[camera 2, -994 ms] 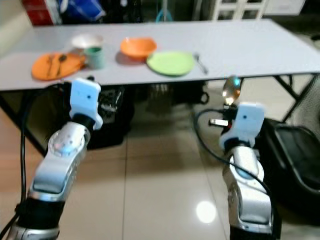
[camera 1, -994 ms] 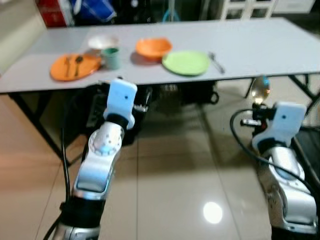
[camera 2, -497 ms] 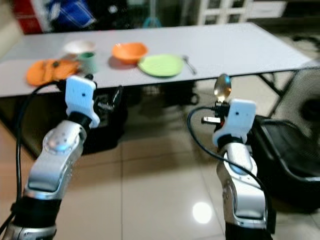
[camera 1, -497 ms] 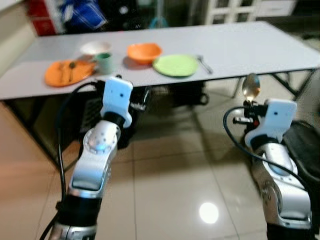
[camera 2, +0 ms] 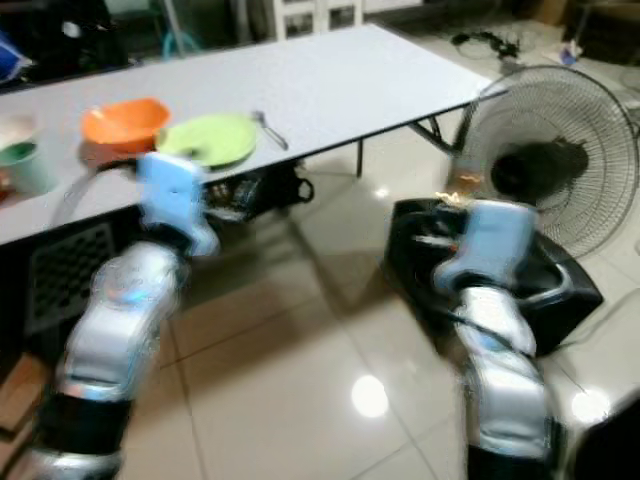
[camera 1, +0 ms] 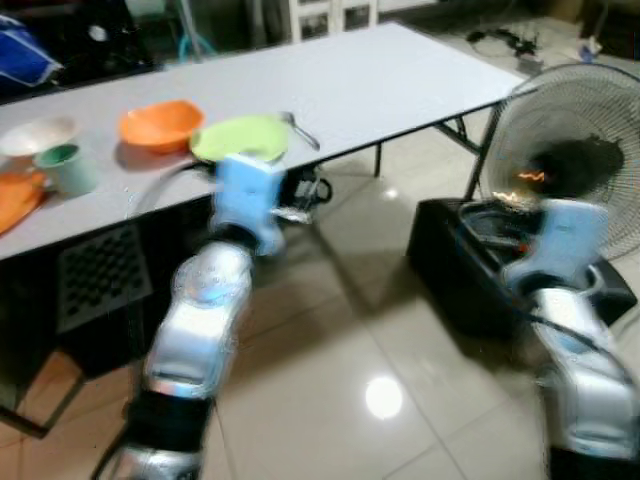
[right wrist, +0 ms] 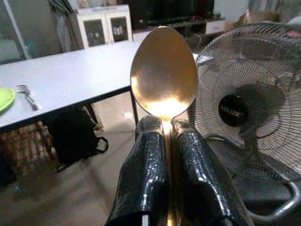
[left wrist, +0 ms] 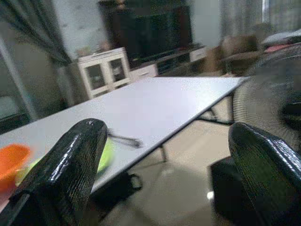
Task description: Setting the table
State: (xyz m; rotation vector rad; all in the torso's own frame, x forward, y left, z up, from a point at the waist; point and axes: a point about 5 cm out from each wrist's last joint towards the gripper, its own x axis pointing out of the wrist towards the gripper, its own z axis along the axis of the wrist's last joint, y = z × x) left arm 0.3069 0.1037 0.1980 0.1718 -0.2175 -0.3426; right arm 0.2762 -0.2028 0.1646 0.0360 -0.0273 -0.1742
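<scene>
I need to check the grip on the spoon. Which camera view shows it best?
The right wrist view: the shiny golden metal spoon stands sharp, its neck pinched between the right tool's black fingers. In both eye views it is just a blurred orange glint above the right arm.

Head views: high, angled down over table (camera 1: 400, 70) and fan (camera 2: 555, 165).
Wrist views: along each gripper's fingers; both share that table, fan beyond.
</scene>
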